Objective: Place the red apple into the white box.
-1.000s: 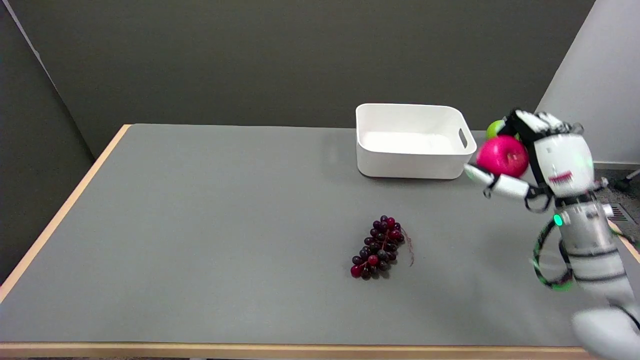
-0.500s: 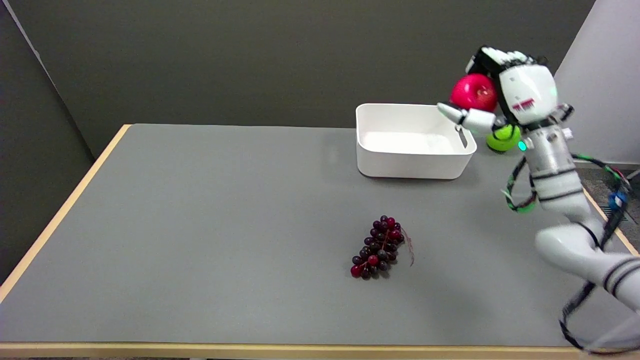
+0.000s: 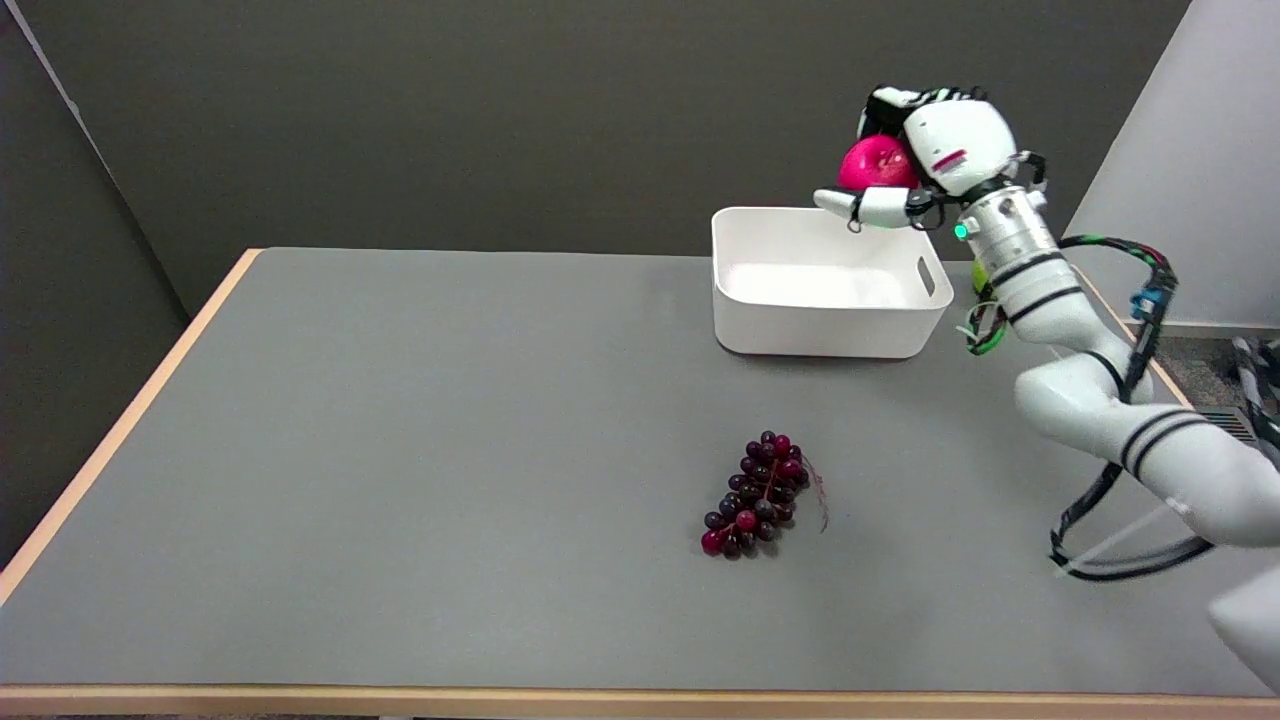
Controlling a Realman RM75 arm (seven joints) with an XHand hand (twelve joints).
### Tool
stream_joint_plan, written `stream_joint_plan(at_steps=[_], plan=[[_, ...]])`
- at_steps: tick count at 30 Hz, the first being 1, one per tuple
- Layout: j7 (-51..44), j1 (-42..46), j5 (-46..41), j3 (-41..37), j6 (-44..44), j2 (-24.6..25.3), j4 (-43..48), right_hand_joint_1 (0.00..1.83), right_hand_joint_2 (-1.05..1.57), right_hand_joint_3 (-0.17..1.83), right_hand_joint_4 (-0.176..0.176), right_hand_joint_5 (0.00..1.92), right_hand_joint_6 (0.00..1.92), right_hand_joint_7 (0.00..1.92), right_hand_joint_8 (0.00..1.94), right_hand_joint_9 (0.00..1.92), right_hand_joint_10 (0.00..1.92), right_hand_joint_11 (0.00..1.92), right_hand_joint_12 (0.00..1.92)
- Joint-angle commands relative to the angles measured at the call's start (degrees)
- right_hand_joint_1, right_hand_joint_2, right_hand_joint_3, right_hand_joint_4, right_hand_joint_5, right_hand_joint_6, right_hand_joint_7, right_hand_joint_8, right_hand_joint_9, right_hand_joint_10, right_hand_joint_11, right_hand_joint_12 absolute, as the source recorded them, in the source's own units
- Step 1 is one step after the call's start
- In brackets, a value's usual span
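The white box (image 3: 828,282) stands on the grey table (image 3: 400,450) toward its far right, an open-topped rectangular tub with a slot handle cut into its right end wall. Its inside shows only a bare white floor and walls; nothing lies in it.

The red apple (image 3: 874,164) is in the air, above the box's far rim and toward the right end of it, clear of the box itself. The right hand (image 3: 915,160) holds it: the fingers wrap over the top and back of the fruit, while one finger juts out leftward below it, level with the box's far edge. The white arm runs down from the hand to the lower right of the view, passing beside the box's right end.

A small sliver of a green thing (image 3: 978,274) shows just behind the arm, right of the box; too little of it is visible to say what it is.

A bunch of dark red grapes (image 3: 758,495) lies on the table nearer the camera, well apart from the box.
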State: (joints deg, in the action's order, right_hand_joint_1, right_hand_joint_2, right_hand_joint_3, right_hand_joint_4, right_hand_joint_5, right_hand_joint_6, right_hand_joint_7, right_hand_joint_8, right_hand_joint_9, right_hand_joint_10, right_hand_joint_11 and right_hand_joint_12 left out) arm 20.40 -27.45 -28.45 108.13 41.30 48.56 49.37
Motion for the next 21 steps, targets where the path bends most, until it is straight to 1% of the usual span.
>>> stream_joint_plan(at_steps=[1,6,10,11,12,13,14,15,16,17,19,21], plan=[[13.03,-17.3,18.26,6.96,-14.78,7.39,-21.22,0.94,1.04,0.51,0.042,0.7,1.53,0.91,1.77,0.91,1.92,0.58,1.77],[15.05,-17.67,20.52,6.96,-15.93,8.93,-25.44,0.94,1.05,0.5,0.04,0.7,1.53,0.91,1.77,0.91,1.92,0.55,1.77],[16.89,-16.34,19.75,6.63,-15.98,9.15,-25.31,0.94,1.05,0.48,0.037,0.69,1.53,0.9,1.76,0.9,1.92,0.54,1.77],[18.15,-15.66,19.11,6.34,-15.74,9.15,-24.97,1.01,1.07,0.44,-0.023,0.69,1.51,0.86,1.68,0.89,1.86,0.52,1.77],[19.68,-14.87,17.54,6.19,-15.48,9.1,-24.36,1.11,1.1,0.36,-0.11,0.69,1.48,0.79,1.57,0.88,1.77,0.49,1.79],[20.53,-14.35,16.08,6.16,-15.4,8.97,-23.81,1.19,1.12,0.3,-0.175,0.67,1.46,0.75,1.46,0.87,1.67,0.45,1.8],[21.06,-13.7,13.88,6.11,-15.35,8.8,-22.85,1.19,1.13,0.26,-0.169,0.62,1.46,0.83,1.4,0.85,1.57,0.36,1.81],[21.26,-13.26,12.53,6.08,-15.26,8.7,-22.12,1.15,1.11,0.29,-0.146,0.56,1.4,0.85,1.27,0.8,1.44,0.28,1.78],[21.34,-12.89,11.9,6.08,-15.24,8.56,-21.12,0.78,0.89,0.68,-0.024,0.41,0.99,0.6,0.83,0.56,1.13,0.21,1.49],[21.36,-12.48,11.97,6.02,-15.24,8.4,-19.88,0.5,0.72,0.97,0.067,0.29,0.66,0.4,0.49,0.36,0.87,0.15,1.26],[21.36,-12.04,12.33,6.0,-15.61,8.3,-18.14,0.43,0.68,0.99,0.072,0.25,0.51,0.29,0.38,0.21,0.73,0.07,1.15],[21.28,-11.61,12.37,6.08,-15.72,8.2,-16.56,0.38,0.65,0.99,0.078,0.2,0.48,0.18,0.32,0.07,0.64,0.0,1.06]])
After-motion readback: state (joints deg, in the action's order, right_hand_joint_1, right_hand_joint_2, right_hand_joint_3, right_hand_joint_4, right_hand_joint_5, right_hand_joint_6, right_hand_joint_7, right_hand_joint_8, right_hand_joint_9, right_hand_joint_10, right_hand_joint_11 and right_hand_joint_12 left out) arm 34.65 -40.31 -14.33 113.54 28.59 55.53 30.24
